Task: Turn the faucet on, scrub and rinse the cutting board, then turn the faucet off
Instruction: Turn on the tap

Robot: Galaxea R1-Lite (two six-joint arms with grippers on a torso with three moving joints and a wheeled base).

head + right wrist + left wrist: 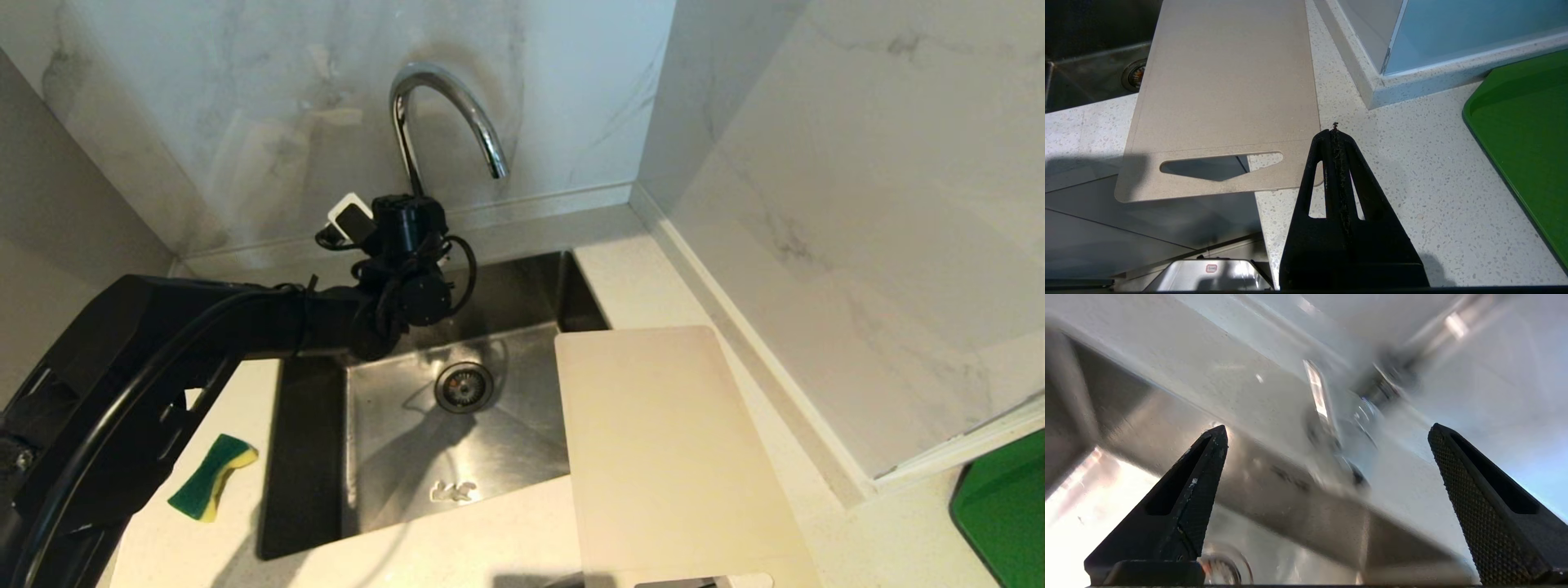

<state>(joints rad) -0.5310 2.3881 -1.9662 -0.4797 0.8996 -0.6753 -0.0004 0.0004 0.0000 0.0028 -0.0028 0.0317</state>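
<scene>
**Left claw spread at the faucet base, right claw pressed together over the bench**

The left claw (1327, 433) has its two black fingers spread wide with nothing between them; in the head view it sits over the far rim of the sink, at the foot of the tall shiny chrome gooseneck faucet (445, 114). The right claw (1335, 130) is pressed together, pinching nothing, above the bench beside the board's handle end.

The bench (1412, 183) is pale speckled stone, backed by white marble-look wall panels meeting in a corner at about 1 o'clock. A square stainless steel sink (392, 441) with a round drain is set into it.

The large thin cream-white plastic cutting board (661, 457) lies flat at 5 o'clock from the faucet, its left edge overhanging the sink. Its long axis runs roughly from 12 to 6 o'clock, with the elongated handle slot at the near end, jutting past the bench edge. The faucet's arched spout points toward 4 o'clock, over the sink.

A small green-and-yellow sponge (214, 475) lies on the bench at 9 o'clock from the sink; a bright green flat tray (1523, 134) lies at 3 o'clock from the board.
</scene>
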